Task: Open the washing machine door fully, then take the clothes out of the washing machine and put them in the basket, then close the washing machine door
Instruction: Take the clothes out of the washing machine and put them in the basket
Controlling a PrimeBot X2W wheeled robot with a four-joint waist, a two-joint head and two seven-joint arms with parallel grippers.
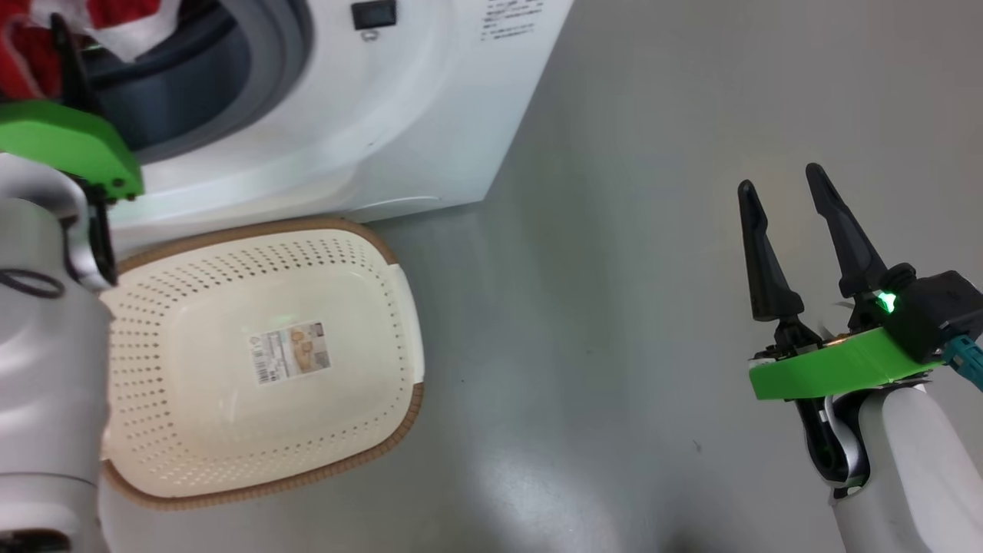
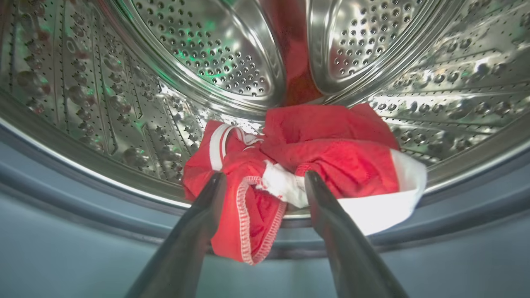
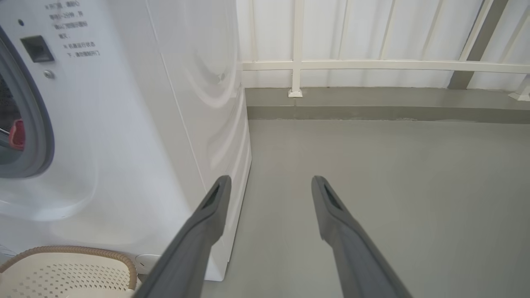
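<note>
The clothes (image 2: 331,153) lie heaped at the drum's (image 2: 207,49) front lip, straight ahead of the left gripper (image 2: 264,176), whose jaws are wide open and empty, framing the near fold. The right gripper (image 1: 779,177), also open and empty, hangs well apart over the floor (image 1: 614,307); the basket (image 1: 253,229) sits just before the washing machine (image 1: 399,115)

No word, brand or number can be read with certainty anywhere. Several lines of small dark print (image 1: 511,19) are seen on the white front of the washing machine (image 1: 430,115), just beside a dark square recess (image 1: 374,14), and they are shown again in the right wrist view, but the characters are too small and blurred to be made out. A paper label (image 1: 290,352) with a barcode (image 1: 265,367) and a small picture is stuck to the bottom of the basket (image 1: 192,430), its print likewise illegible.
</note>
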